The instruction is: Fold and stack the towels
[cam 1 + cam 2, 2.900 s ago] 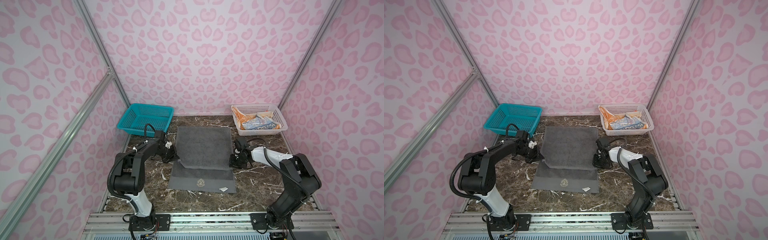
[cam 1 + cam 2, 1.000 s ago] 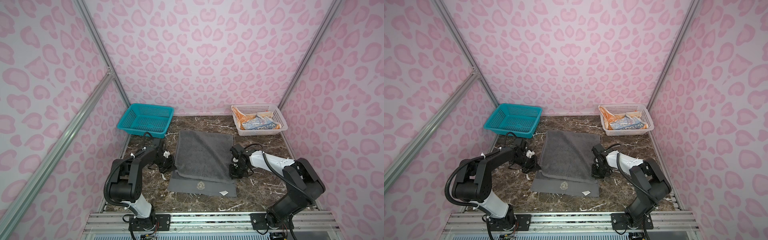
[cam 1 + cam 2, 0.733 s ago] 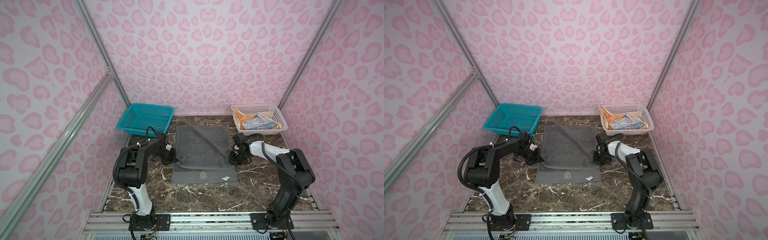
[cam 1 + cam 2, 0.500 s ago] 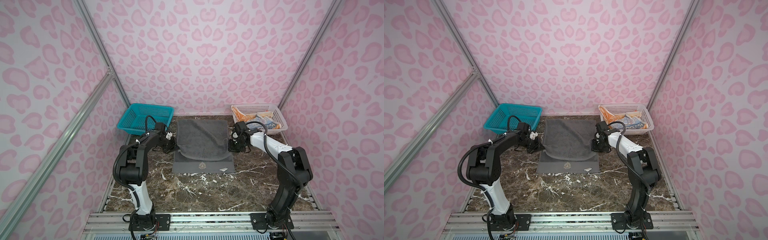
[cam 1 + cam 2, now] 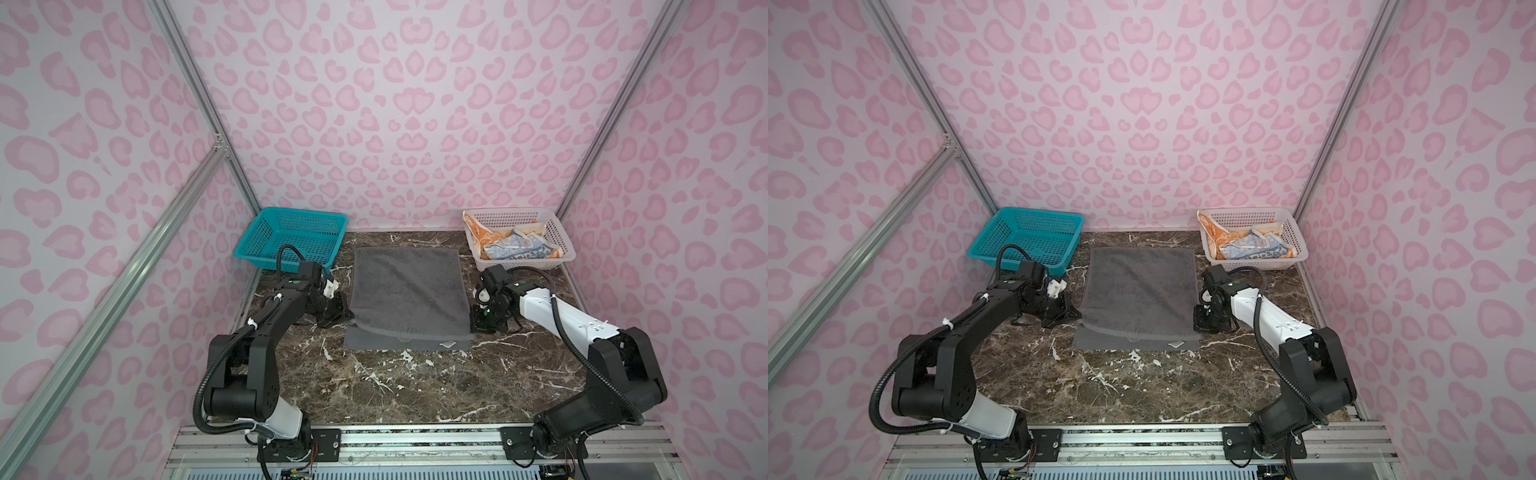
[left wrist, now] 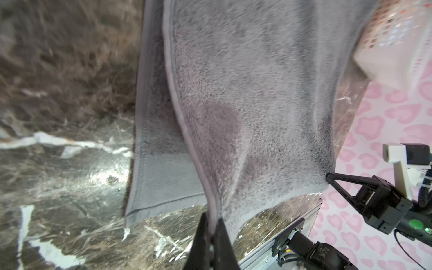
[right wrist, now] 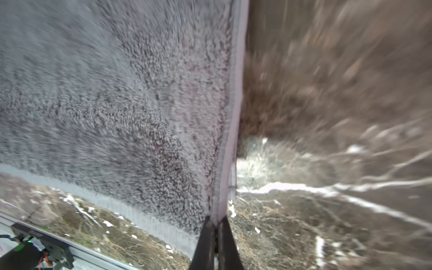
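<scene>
Grey towel (image 5: 406, 291) on marble table (image 5: 395, 386), centred and pushed toward 12 o'clock, doubled over on itself. Upper layer covers most of the lower; a strip of the lower layer shows along the 6 o'clock edge, with a small white tag (image 5: 449, 344) near its 5 o'clock corner. Left gripper (image 5: 347, 319) at the upper layer's 8 o'clock corner, jaws pinched tight on the hem; the left wrist view shows the hem running straight into the closed jaws, and the held layer riding a little above the one beneath. Right gripper (image 5: 474, 322) at the 4 o'clock corner of the same layer, likewise clamped on the hem; the right wrist view is blurred, but the cloth edge between the closed jaws is plain. Teal basket (image 5: 291, 212) at 10 o'clock on the table, near the left arm. White basket (image 5: 511, 212) at 2 o'clock, holding the orange towel (image 5: 478, 237) and multicolour towel (image 5: 515, 250), both crumpled.
</scene>
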Tool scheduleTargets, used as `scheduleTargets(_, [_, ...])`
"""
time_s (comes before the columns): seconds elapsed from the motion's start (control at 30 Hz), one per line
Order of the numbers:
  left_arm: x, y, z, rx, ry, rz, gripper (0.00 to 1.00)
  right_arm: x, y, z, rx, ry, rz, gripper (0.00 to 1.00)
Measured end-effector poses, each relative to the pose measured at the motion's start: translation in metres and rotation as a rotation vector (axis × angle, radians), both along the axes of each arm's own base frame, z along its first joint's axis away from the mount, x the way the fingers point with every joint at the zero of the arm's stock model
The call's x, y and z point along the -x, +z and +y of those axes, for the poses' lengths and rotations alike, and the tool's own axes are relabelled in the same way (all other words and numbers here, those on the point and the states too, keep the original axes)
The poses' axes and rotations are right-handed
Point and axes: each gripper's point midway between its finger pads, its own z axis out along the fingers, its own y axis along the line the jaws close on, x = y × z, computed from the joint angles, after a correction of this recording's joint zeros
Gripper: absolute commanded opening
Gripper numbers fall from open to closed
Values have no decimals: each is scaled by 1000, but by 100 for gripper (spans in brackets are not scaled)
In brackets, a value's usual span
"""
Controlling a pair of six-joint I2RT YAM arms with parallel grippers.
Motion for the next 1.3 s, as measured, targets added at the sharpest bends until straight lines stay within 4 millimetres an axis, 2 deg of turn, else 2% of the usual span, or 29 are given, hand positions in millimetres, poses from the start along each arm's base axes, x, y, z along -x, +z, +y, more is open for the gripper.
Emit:
scheduleTargets(0.13, [-1,-28,5,-37,9,58,3,3,-25,5,1,-23,33,0])
scheduleTargets(0.27, [-5,-40,10,-63,18,75,3,-4,-34,9,0,-35,31,0])
scheduleTargets(0.5, [2,-47,14,-82,20,97,3,-5,-41,8,14,-27,41,0])
scheduleTargets(0.73, [11,-27,16,-89,23,78,3,-4,-47,8,24,-1,57,2])
scheduleTargets(0.87, [19,-34,18,-100,23,105,3,-4,-47,8,27,8,61,6])
scheduleTargets(0.97, [33,-53,21,-115,24,169,12,-4,-47,8,29,17,63,10])
scheduleTargets(1.03, [38,-60,22,-127,26,198,21,-4,-47,8,31,20,63,18])
scheduleTargets(1.1, [37,-62,26,-147,33,202,34,-5,-44,8,34,29,55,30])
scheduleTargets(1.17, [31,-57,28,-166,40,187,48,-7,-37,5,49,39,35,36])
scheduleTargets(1.3, [3,-25,34,-199,65,84,56,-21,-12,6,44,45,-52,42])
